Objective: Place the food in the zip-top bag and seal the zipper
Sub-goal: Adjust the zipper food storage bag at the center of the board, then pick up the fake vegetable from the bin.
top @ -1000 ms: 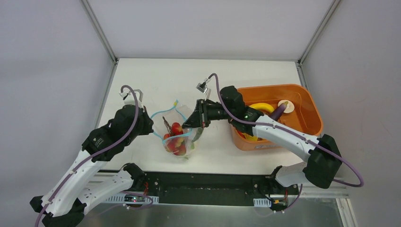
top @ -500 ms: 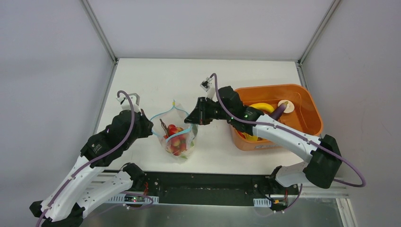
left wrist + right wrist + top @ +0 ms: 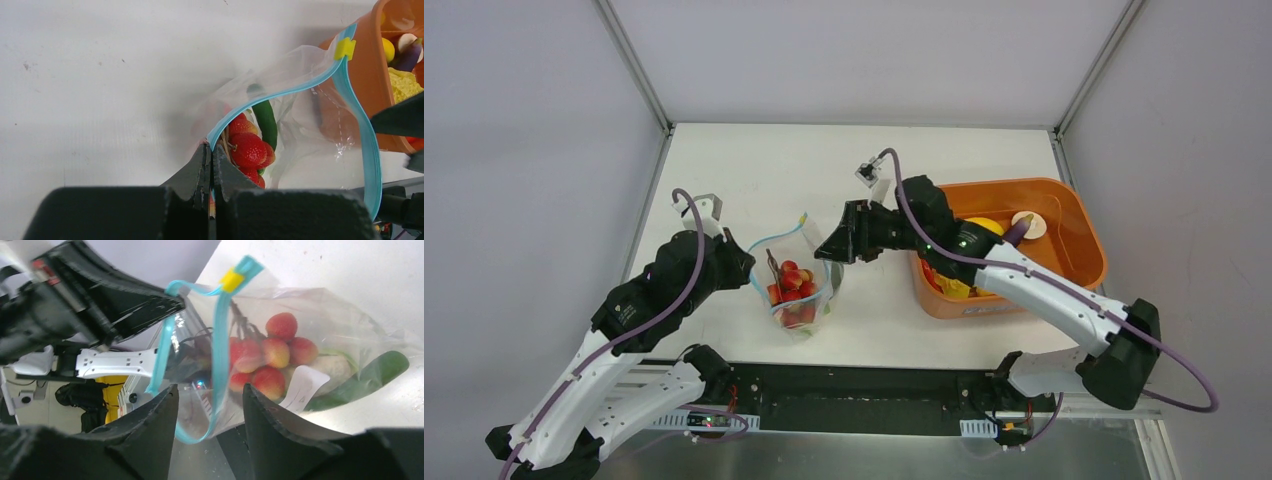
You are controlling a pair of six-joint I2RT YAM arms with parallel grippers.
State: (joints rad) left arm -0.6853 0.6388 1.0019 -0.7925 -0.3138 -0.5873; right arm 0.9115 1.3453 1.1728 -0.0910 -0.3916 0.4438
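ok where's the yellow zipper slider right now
In the top view, the yellow slider sits at the far end of the blue zipper, mid-table, just left of the right gripper and the orange tub.

Parted fingers (image 3: 145, 435) framing blue zipper (image 3: 219, 345) of clear bag (image 3: 345, 315), red fruit (image 3: 281, 325) within.

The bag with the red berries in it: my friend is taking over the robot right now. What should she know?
Left gripper: shut on the zip-top bag's edge at the blue zipper.
Right gripper: open, fingers either side of the zipper's other lip, not pinching.
Done: red pieces and a green one are in the bag, which stands on the table between the arms.
Left: the orange tub holds more food, including a yellow piece and the purple eggplant. The bag's mouth gapes; the yellow slider sits at one end, so nothing is sealed.
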